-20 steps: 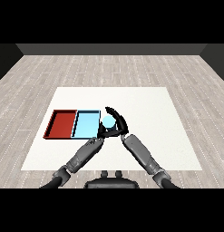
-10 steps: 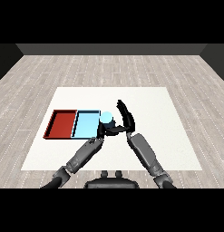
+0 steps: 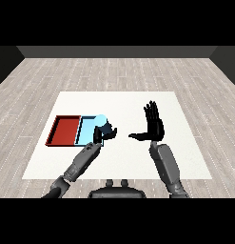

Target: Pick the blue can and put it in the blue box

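Note:
The blue can is held tilted in the air over the right part of the light blue tray. Its lower part is hidden behind my left hand, whose fingers curl round it. My right hand is held up well to the right of the can. Its fingers are straight, its thumb points left, and it holds nothing.
The red tray lies directly to the left of the blue tray and touches it. Both trays sit on the left half of the white table. A grey wooden floor surrounds the table.
My right hand has drawn away from the can to the right and straightened its fingers. The can has shifted slightly left, toward the blue tray, and my left hand is now round it.

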Controlling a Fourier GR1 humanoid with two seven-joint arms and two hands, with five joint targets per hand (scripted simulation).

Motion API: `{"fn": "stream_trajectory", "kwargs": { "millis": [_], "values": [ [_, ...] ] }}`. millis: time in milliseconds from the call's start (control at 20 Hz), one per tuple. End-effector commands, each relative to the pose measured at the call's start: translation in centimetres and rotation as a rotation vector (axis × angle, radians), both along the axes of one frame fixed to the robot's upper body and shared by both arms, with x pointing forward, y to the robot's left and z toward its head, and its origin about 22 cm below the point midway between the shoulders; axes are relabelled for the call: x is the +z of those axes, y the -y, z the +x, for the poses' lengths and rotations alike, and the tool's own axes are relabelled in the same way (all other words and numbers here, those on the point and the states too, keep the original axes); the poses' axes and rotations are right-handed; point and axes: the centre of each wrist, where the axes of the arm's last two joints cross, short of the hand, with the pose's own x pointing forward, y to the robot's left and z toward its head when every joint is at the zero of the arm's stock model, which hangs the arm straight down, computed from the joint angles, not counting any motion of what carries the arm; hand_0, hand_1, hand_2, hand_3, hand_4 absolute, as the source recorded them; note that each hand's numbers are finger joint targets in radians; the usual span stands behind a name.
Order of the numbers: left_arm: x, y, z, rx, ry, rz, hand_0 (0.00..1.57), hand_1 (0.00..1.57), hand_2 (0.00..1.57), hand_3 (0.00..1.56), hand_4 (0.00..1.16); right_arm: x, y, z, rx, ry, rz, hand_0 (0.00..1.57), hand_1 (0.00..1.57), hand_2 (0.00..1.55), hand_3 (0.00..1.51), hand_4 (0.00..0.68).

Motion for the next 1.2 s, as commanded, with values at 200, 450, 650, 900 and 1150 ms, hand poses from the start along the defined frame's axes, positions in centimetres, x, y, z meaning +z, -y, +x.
{"fn": "stream_trajectory", "kwargs": {
  "millis": [200, 450, 650, 900, 1150],
  "values": [
    [1.8, -6.1, 3.8, 0.111, -0.013, 0.108, 1.57, 1.57, 1.57, 1.47, 1.13, 0.5, 6.7, -2.0, -0.117, 0.016, 0.043, 0.0, 0.0, 0.0, 0.0, 0.0],
    [2.1, -8.8, 6.1, 0.161, -0.105, 0.115, 1.57, 1.57, 1.57, 1.49, 1.11, 0.1, 7.0, -1.1, -0.157, 0.008, 0.043, 0.0, 0.0, 0.0, 0.0, 0.0],
    [0.7, -10.8, 6.8, 0.247, -0.233, 0.212, 1.57, 1.57, 1.57, 1.49, 1.1, -1.2, 7.1, -0.6, -0.187, -0.026, 0.055, 0.0, 0.0, 0.0, 0.0, 0.0],
    [-0.8, -11.3, 7.0, 0.29, -0.413, 0.283, 1.57, 1.57, 1.57, 1.44, 1.02, -3.1, 7.0, -1.0, -0.172, -0.037, 0.062, 0.0, 0.0, 0.0, 0.0, 0.0],
    [-4.4, -12.8, 4.7, 0.36, -0.565, 0.37, 1.51, 1.51, 1.4, 1.18, 0.9, -2.7, 7.2, 1.3, -0.192, -0.054, 0.064, 0.0, 0.0, 0.0, 0.0, 0.0]
  ]
}}
